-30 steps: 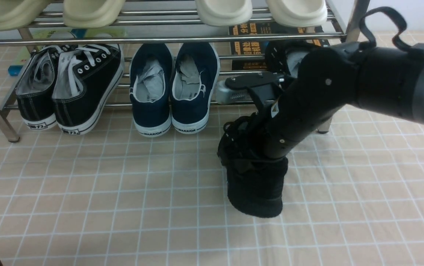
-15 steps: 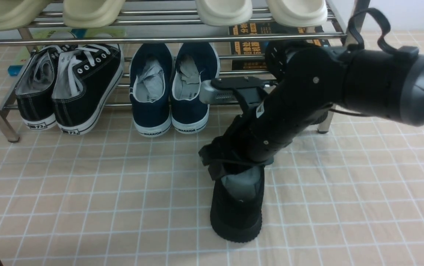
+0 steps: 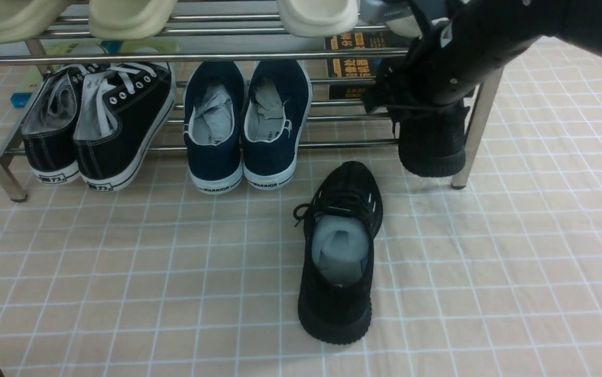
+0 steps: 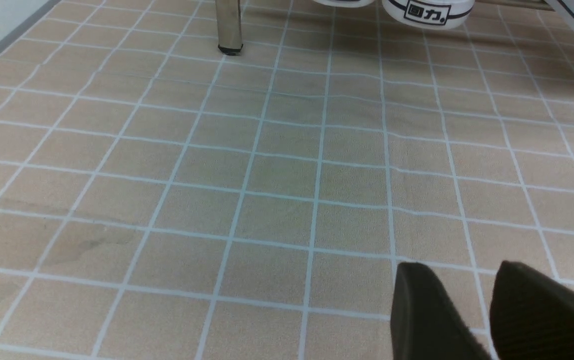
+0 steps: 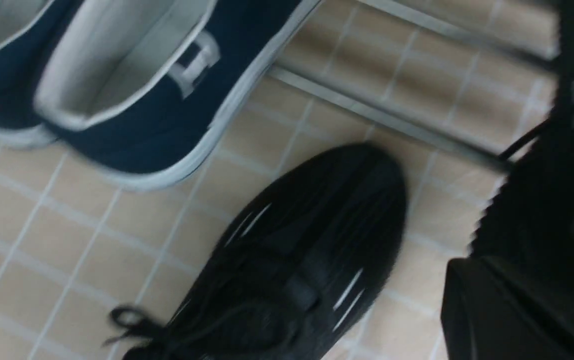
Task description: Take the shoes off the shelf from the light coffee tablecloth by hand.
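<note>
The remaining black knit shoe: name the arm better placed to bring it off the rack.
Right, I judge. The right gripper already reaches over that shoe at the rack's right end; the left one shows over bare cloth, by the opposite end.

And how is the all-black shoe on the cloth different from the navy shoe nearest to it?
The black shoe lies on the cloth; the navy shoe sits on the rack.
The black shoe has laces; the navy shoe shows none.
The black shoe's sole is black; the navy shoe's is white.
Both point their toes toward the rack's far side.
</note>
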Motion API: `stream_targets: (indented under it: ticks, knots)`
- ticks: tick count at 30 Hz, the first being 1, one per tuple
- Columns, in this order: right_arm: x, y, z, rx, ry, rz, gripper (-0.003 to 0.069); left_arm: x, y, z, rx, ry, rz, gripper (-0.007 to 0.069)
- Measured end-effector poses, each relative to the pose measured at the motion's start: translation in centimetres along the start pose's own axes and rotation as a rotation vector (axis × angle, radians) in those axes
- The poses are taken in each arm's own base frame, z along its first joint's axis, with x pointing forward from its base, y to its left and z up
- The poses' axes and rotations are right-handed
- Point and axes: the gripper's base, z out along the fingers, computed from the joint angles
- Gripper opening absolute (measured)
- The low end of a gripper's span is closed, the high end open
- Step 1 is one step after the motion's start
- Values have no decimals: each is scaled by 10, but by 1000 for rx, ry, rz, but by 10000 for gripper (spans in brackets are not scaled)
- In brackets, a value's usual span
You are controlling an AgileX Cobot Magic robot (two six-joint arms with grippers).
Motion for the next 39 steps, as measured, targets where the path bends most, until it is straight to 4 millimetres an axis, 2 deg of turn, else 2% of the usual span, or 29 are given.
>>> stream_targets:
  ticks: [3,6,7,8,9,10,14,19,21,23,26,27,28,29,32,33,34,35,36,39]
  knots:
    - [-3,-5,4,40,-38,5,22,0,0,0,0,0,0,239]
    - [-5,-11,13,95,-67,2,123,0,0,0,0,0,0,239]
    - [-5,-11,13,98,-67,2,131,0,0,0,0,0,0,239]
    - [-5,-14,19,123,-70,8,197,0,0,0,0,0,0,239]
    - [-5,-14,20,127,-70,4,206,0,0,0,0,0,0,239]
    - [-3,-17,27,156,-63,5,273,0,0,0,0,0,0,239]
    - [2,-23,47,212,-39,-1,407,0,0,0,0,0,0,239]
    - [9,-28,74,257,-22,-15,451,0,0,0,0,0,0,239]
    - [12,-29,85,266,-13,-21,422,0,0,0,0,0,0,239]
    - [14,-30,89,269,-5,-22,349,0,0,0,0,0,0,239]
    - [16,-29,88,265,11,-3,133,0,0,0,0,0,0,239]
    - [16,-28,88,264,12,0,118,0,0,0,0,0,0,239]
    - [16,-25,81,254,30,24,23,0,0,0,0,0,0,239]
    - [16,-24,80,254,34,27,18,0,0,0,0,0,0,239]
    - [16,-12,45,226,94,67,3,0,0,0,0,0,0,239]
    - [15,-12,42,225,88,65,3,0,0,0,0,0,0,239]
    - [14,-3,15,199,109,66,3,0,0,0,0,0,0,239]
    - [14,-2,11,198,112,62,3,0,0,0,0,0,0,239]
    - [14,4,-17,175,130,56,3,0,0,0,0,0,0,239]
    - [17,8,-53,136,171,51,3,0,0,0,0,0,0,239]
